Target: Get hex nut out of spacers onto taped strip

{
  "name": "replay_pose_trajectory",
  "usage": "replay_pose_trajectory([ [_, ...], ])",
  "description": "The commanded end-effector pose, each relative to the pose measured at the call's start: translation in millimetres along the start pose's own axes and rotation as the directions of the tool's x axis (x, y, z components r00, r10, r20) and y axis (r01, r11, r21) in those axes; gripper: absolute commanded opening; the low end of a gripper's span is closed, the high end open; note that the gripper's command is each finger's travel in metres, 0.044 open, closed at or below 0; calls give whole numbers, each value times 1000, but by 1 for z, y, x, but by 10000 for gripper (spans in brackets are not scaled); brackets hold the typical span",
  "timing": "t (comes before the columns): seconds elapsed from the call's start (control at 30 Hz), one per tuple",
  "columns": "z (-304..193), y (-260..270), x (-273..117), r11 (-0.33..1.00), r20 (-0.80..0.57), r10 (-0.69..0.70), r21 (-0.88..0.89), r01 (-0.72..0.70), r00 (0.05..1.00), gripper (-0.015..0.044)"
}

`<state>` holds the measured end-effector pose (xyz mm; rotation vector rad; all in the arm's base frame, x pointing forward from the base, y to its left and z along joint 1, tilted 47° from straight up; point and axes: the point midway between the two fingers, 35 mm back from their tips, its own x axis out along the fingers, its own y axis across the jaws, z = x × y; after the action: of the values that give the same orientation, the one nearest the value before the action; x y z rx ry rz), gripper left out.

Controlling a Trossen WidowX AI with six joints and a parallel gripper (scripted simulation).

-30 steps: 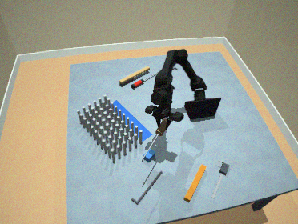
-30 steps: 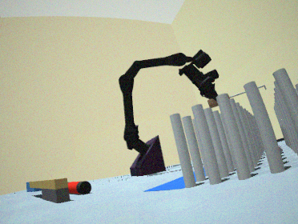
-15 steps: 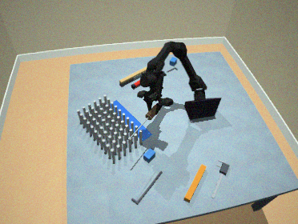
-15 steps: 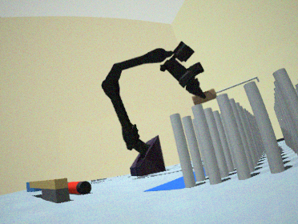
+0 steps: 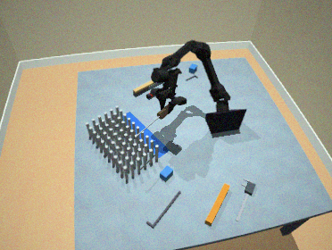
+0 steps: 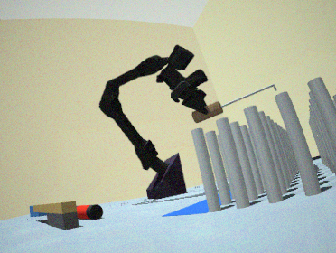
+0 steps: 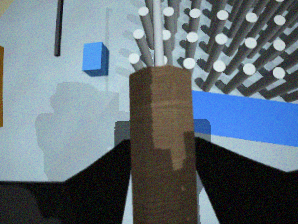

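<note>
You have the gripper (image 5: 166, 108) (image 6: 205, 110) (image 7: 161, 145) closed firmly on the brown handle (image 5: 163, 113) (image 6: 208, 112) (image 7: 162, 110) of a tool, one finger on each side of it. The tool's thin metal rod (image 5: 147, 126) (image 6: 248, 96) (image 7: 158, 35) reaches out over the standing spacers (image 5: 157, 154) (image 6: 230, 163) (image 7: 219, 66), and in the exterior view you see its end bent downward. The handle hangs above the table, higher than the nearest spacer tops.

The blue taped strip (image 5: 136, 119) (image 6: 190, 210) (image 7: 240, 117) runs along the front of the spacers. You can't make out the hex nut in any view (the posts stand thick enough to hide something that small), so its place can't be told.

To the side, a blue block (image 5: 166, 173) (image 7: 94, 59) sits near the field's corner. Further off lie a dark hooked bar (image 5: 167, 207) (image 7: 58, 30) and an orange bar (image 5: 218, 204) (image 7: 1, 85), both well apart from your gripper.
</note>
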<state>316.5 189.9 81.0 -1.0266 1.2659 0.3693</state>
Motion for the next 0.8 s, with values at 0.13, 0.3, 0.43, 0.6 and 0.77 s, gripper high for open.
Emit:
replay_pose_trajectory([
  [0.13,-32,-30,-15,999,3,-30,37,30,1000,0],
  [0.3,-54,-46,-23,996,0,-49,69,48,999,0],
  [0.43,-73,-58,-29,994,-4,-64,90,64,998,0],
  [0.6,-97,-70,-36,990,-11,-84,112,84,996,0],
  [0.77,-122,-80,-43,985,-21,-103,134,105,994,0],
])
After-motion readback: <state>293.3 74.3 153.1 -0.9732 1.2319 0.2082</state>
